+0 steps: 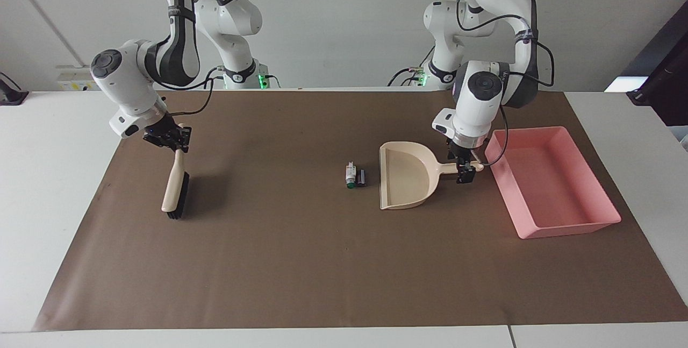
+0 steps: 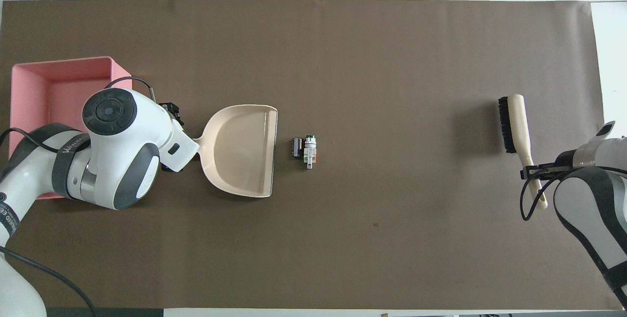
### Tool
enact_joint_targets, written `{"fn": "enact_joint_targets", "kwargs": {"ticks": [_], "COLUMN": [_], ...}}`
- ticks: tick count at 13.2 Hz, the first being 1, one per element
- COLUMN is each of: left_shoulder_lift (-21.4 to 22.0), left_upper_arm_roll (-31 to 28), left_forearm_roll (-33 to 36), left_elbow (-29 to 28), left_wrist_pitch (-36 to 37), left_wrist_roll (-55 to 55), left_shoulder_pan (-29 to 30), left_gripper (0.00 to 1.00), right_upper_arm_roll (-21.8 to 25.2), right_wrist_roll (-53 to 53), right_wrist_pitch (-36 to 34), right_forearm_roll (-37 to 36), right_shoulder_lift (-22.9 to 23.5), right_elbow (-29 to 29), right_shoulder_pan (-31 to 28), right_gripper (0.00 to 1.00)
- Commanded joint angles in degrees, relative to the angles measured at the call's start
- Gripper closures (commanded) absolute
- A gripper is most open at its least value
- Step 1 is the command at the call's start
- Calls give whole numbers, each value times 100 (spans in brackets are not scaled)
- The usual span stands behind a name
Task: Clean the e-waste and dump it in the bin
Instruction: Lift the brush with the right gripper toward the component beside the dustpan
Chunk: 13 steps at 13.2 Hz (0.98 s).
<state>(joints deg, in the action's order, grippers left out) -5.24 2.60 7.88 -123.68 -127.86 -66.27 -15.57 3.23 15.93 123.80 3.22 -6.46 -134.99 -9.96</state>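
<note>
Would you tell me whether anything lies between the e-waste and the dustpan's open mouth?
Nothing visible does: the e-waste lies on bare brown paper just off the dustpan's open edge.

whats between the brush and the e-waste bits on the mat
Nothing: in the overhead view the stretch of brown mat between the brush and the e-waste is bare. The facing view shows the same.
</note>
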Motion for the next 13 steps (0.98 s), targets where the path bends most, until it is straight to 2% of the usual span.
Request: {"fn": "enact_joint_targets", "kwargs": {"ticks": [1, 2, 4, 5, 7, 10, 13], "left_shoulder_lift": [76, 76, 67, 76, 146, 146, 111], "left_upper_arm_roll": [-76, -76, -76, -76, -76, -84, -67], "left_forearm_roll": [301, 468, 723, 724, 733, 759, 1355], "left_elbow": [-139, -121, -77, -69, 36, 370, 538], "left_wrist_pitch": [-143, -100, -73, -55, 259, 866, 1096], "left_wrist_roll": [184, 297, 369, 334, 316, 307, 325], "left_shoulder_pan": [-148, -148, -140, -140, -140, -140, -192], "left_gripper": [39, 51, 84, 91, 98, 100, 100], "right_upper_arm_roll": [-68, -68, -77, -77, -77, -129, -130], "right_wrist_roll": [-378, -676, -1449, -1775, -2180, -3022, -4121], "right_wrist_pitch": [-837, -1092, -1348, -1410, -1525, -1561, -1254], "right_forearm_roll": [91, 91, 74, 48, 38, 47, 47], "right_shoulder_lift": [-57, -74, -206, -258, -268, -268, -5], "right_elbow": [779, 999, 1142, 1142, 1151, 1212, 1169], "right_shoulder_pan": [247, 449, 958, 1248, 1775, 2531, 3550], "right_gripper": [100, 100, 100, 100, 100, 100, 100]}}
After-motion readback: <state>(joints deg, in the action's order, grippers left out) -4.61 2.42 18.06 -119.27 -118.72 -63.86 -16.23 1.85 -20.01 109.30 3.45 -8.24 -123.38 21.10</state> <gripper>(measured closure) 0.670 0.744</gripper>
